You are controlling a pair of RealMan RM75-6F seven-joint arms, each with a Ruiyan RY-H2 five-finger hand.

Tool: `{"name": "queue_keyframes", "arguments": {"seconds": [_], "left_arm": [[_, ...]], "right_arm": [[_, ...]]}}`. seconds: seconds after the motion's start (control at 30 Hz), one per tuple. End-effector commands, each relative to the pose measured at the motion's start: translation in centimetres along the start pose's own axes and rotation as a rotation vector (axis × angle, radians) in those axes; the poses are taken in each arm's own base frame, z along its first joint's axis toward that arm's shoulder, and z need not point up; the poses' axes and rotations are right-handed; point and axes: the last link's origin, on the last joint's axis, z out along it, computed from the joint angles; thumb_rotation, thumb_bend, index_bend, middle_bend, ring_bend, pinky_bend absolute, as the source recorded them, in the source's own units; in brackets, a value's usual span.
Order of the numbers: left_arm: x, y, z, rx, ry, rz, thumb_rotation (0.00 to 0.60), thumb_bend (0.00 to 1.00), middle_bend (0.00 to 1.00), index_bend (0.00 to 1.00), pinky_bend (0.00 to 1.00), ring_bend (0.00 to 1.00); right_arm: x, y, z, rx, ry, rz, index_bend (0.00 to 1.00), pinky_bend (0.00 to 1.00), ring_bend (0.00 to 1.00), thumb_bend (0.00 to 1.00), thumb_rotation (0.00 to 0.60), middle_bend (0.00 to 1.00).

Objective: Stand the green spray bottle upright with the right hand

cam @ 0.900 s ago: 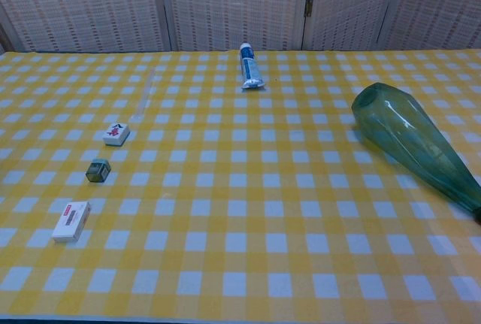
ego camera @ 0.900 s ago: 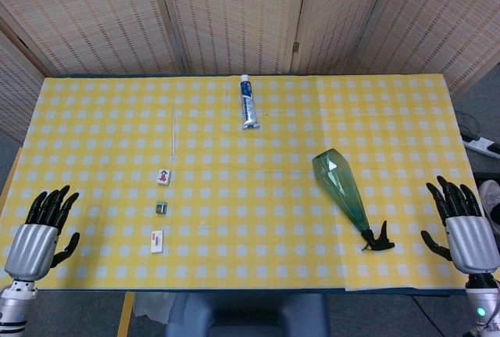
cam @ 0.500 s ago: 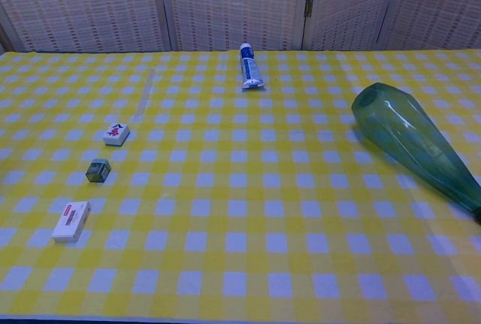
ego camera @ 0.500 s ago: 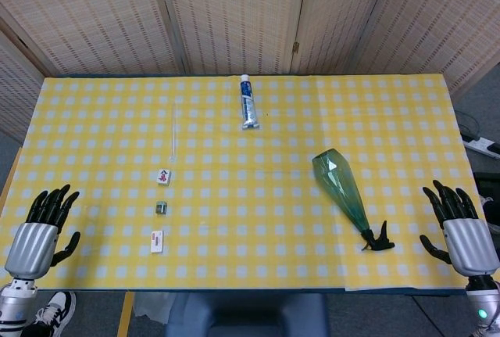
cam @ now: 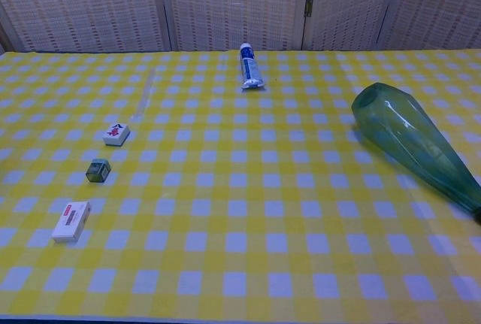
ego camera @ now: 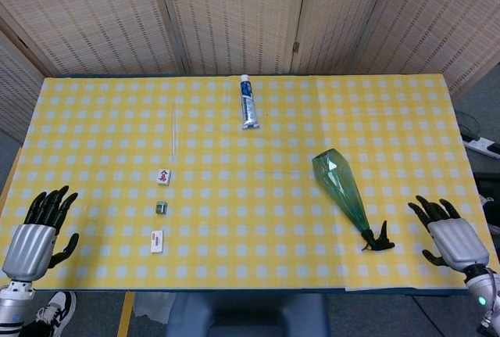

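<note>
The green spray bottle (ego camera: 341,188) lies on its side on the yellow checked cloth, its wide base toward the back and its black trigger nozzle (ego camera: 379,239) toward the front edge. The chest view shows the bottle (cam: 417,149) at the right, its nozzle cut off by the frame. My right hand (ego camera: 448,237) hovers open at the front right corner, a short way right of the nozzle and apart from it. At the front left corner my left hand (ego camera: 37,231) is open and holds nothing. The chest view shows neither hand.
A blue and white tube (ego camera: 247,103) lies at the back centre. A clear thin rod (ego camera: 173,127) lies left of it. A mahjong tile (ego camera: 163,175), a small dark green block (ego camera: 161,207) and a white eraser (ego camera: 157,241) form a line on the left.
My right hand has moved down and slightly left toward the bottle's nozzle. The left hand and the bottle have stayed put.
</note>
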Motion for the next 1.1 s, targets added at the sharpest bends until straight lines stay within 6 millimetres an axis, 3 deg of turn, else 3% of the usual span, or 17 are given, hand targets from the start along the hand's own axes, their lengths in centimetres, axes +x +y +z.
{"name": "queue_keyframes", "arguments": {"seconds": [0.03, 0.5, 0.8, 1.1], "left_arm": [[0.0, -0.1, 0.1, 0.000, -0.005, -0.007, 0.600, 0.47, 0.00, 0.00, 0.00, 0.00], [-0.1, -0.6, 0.6, 0.012, -0.020, -0.019, 0.599, 0.48, 0.00, 0.00, 0.00, 0.00], [0.0, -0.7, 0.6, 0.012, -0.019, -0.029, 0.599, 0.48, 0.00, 0.00, 0.00, 0.01], [0.1, -0.9, 0.6, 0.023, -0.015, -0.037, 0.600, 0.48, 0.01, 0.00, 0.00, 0.01]], "right_arm": [[-0.3, -0.3, 0.8, 0.020, -0.098, -0.031, 0.00, 0.00, 0.10, 0.32, 0.600, 0.01], [-1.6, -1.6, 4.0, 0.074, -0.205, -0.070, 0.00, 0.00, 0.10, 0.32, 0.600, 0.01], [-1.5, -2.7, 5.5, 0.099, -0.242, -0.115, 0.00, 0.00, 0.10, 0.32, 0.600, 0.01], [-1.6, -5.0, 6.4, 0.149, -0.255, -0.175, 0.00, 0.00, 0.11, 0.32, 0.600, 0.01]]}}
